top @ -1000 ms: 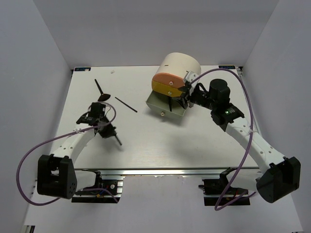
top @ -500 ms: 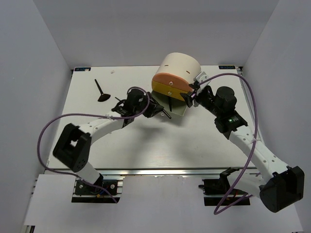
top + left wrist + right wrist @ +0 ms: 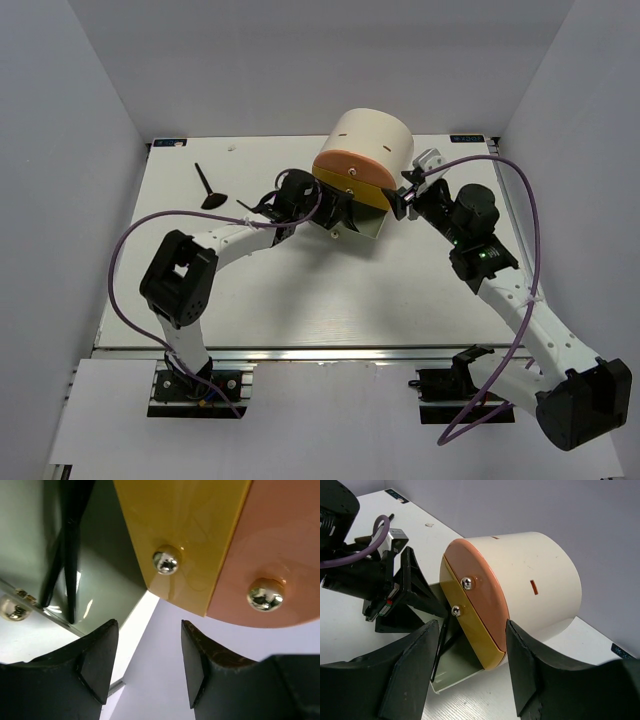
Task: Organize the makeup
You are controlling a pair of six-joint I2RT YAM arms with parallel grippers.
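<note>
Left claw [image 3: 149, 665] hangs apart and empty at the green drawer [image 3: 107, 555]: the brush [image 3: 71, 570] you carried over now lies inside. A loose brush [image 3: 208, 187] waits far left on the worktop [image 3: 300, 300].

No legible text, brands or nos. anywhere; blue stickers [image 3: 168, 141] at table [image 3: 300, 300] corners too small to read.

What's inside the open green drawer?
Thin black brushes lie inside the green drawer. Its back part is hidden under the yellow drawer, so anything there can't be seen.
</note>
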